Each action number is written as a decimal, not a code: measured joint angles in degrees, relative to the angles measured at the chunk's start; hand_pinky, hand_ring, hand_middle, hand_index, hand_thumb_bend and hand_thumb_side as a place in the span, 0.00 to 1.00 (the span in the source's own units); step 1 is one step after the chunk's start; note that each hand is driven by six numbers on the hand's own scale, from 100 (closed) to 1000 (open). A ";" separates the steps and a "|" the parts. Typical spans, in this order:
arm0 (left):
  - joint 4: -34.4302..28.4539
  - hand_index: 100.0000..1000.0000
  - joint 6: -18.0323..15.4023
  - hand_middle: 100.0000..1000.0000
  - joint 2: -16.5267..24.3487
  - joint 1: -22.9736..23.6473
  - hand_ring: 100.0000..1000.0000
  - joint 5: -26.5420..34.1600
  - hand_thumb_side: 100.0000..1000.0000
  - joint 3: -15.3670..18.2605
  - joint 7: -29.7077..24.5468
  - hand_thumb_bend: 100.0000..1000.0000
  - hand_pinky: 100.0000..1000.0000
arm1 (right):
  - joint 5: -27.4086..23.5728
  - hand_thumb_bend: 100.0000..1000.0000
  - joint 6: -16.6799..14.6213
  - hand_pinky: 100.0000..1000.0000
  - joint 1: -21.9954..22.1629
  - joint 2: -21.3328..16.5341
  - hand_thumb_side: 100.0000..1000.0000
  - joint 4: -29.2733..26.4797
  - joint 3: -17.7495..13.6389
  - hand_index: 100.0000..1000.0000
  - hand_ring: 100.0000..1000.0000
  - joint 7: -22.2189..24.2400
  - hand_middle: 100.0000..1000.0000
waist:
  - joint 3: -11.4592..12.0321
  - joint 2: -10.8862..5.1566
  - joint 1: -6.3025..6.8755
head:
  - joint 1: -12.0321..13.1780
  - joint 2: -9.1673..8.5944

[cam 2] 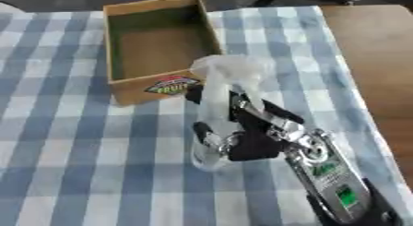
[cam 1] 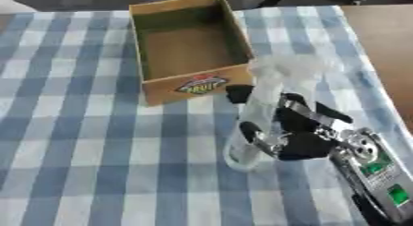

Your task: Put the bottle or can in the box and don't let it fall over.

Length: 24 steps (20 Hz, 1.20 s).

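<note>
A clear plastic bottle [cam 1: 260,110] stands upright on the blue-and-white checked cloth, just in front of the open cardboard box [cam 1: 190,45]. Its pale upper part rises near the box's front right corner. My right hand [cam 1: 300,133] comes in from the lower right and its fingers and thumb curl round the bottle's lower half. The box is brown with a fruit logo on its front wall and its inside shows nothing in it. My left hand shows in neither view.
The checked cloth [cam 1: 89,146] covers most of the table. A bare brown wooden strip [cam 2: 371,59] runs along the right side. The box's front wall [cam 2: 157,89] stands between the bottle and the box's inside.
</note>
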 measured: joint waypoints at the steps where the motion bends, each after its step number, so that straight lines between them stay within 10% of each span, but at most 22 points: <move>1: 0.00 0.86 0.00 0.69 0.00 -0.01 0.51 0.00 0.36 0.00 -0.01 0.55 1.00 | 0.31 0.00 -0.16 0.83 -0.15 0.00 0.31 0.36 0.09 0.90 1.00 -0.02 1.00 | 0.08 0.08 0.00 | -0.05 -0.01; 24: 0.00 0.86 -0.02 0.69 -0.47 -0.48 0.50 0.02 0.37 0.00 -0.43 0.54 1.00 | 4.34 0.00 -5.09 0.83 -0.84 0.68 0.33 8.09 1.50 0.91 1.00 2.05 1.00 | 0.74 0.94 0.00 | -0.33 -1.00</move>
